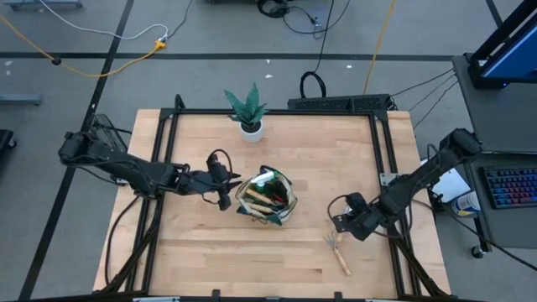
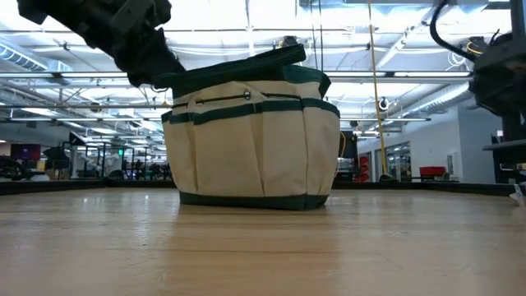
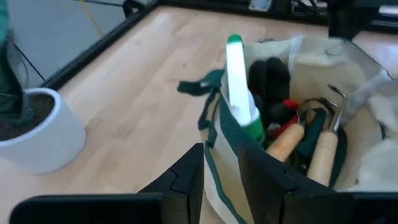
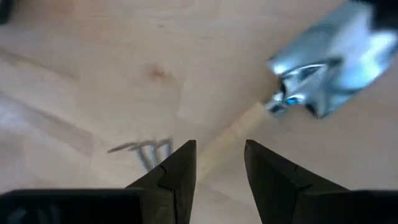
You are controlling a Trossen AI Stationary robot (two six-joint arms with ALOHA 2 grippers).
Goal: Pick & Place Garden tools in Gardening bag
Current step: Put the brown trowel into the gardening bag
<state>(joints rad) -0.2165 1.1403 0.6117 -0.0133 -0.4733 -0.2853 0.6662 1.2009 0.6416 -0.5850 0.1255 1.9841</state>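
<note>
- The gardening bag [image 1: 267, 199] is set at the middle of the desk [image 1: 277, 260], with a green spray bottle [image 3: 239, 87] and wooden-handled tools [image 3: 323, 155] seen inside.
- The left claw [image 3: 221, 171] is held at the bag's rim, its fingers parted around the fabric edge (the trim runs between them).
- The right claw [image 4: 221, 168] is held open above a trowel [image 4: 298, 87]; a hand rake [image 1: 338, 252] lies on the desk nearby.

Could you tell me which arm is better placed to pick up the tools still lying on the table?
The right. Its tool hovers open just beside the hand rake, with the trowel under its wrist camera. The left tool is across the table at the gardening bag's rim.
</note>
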